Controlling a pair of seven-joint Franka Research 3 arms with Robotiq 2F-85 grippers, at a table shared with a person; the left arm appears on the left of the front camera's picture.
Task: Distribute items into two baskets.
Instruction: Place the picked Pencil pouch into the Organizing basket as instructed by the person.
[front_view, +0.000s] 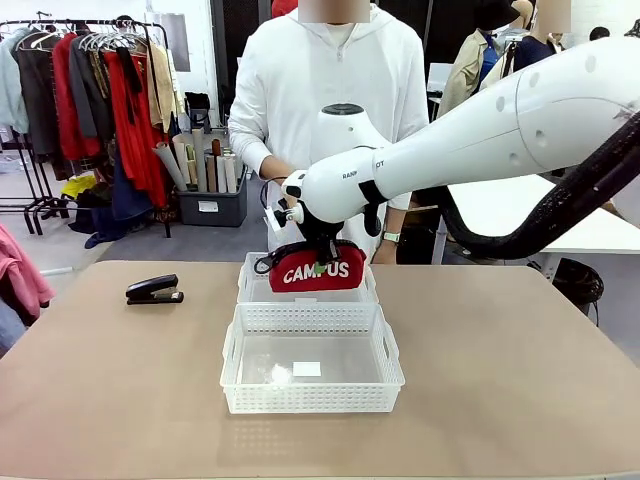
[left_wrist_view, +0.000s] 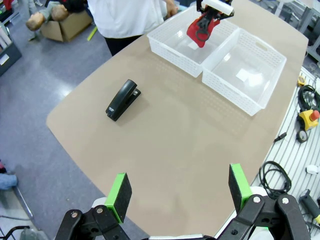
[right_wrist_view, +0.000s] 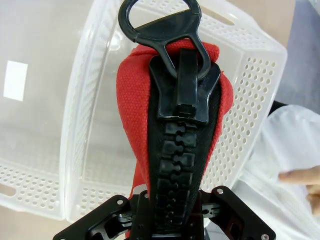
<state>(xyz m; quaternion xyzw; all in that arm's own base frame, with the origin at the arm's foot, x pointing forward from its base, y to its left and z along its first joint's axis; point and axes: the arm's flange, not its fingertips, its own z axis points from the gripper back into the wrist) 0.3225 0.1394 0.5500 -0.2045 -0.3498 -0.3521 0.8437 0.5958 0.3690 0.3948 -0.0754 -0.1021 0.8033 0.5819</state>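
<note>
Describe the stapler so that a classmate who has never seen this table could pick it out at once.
Start at the brown table, where two white baskets stand end to end in the middle. On the bare tabletop to the robot's left of them lies the stapler. It is small, black and low, unlike the red pouch hanging from the right gripper over the far basket.

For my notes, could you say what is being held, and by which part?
The right gripper clamps the red pouch along its black zip; left gripper holds nothing.

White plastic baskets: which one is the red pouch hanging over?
The far white lattice basket, beside the person, under the red zippered pouch; not the near basket.
</note>
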